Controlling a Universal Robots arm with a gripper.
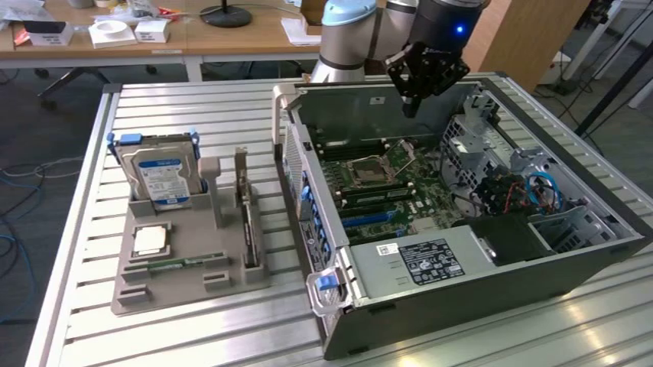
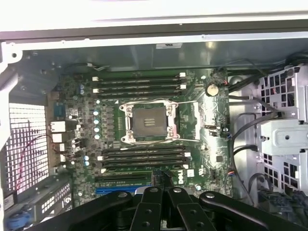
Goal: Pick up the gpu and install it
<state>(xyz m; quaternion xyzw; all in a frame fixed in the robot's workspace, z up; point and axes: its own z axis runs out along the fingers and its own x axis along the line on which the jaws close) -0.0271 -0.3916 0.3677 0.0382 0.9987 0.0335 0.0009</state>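
The end effector [image 1: 409,109] hangs closed and empty over the computer case [image 1: 571,267]; the gpu [image 1: 245,210] stands upright in the grey holder [image 1: 183,294] on the bench [image 1: 153,107]; a good grab probably pinches its top edge.

Gripper [image 1: 409,107] points down, jaws closed tip to tip with nothing between them. Wrist [image 1: 449,27] sits above the jaws, blue light lit. The arm [image 1: 347,30] links stand behind the jaws, off toward the exterior view's left
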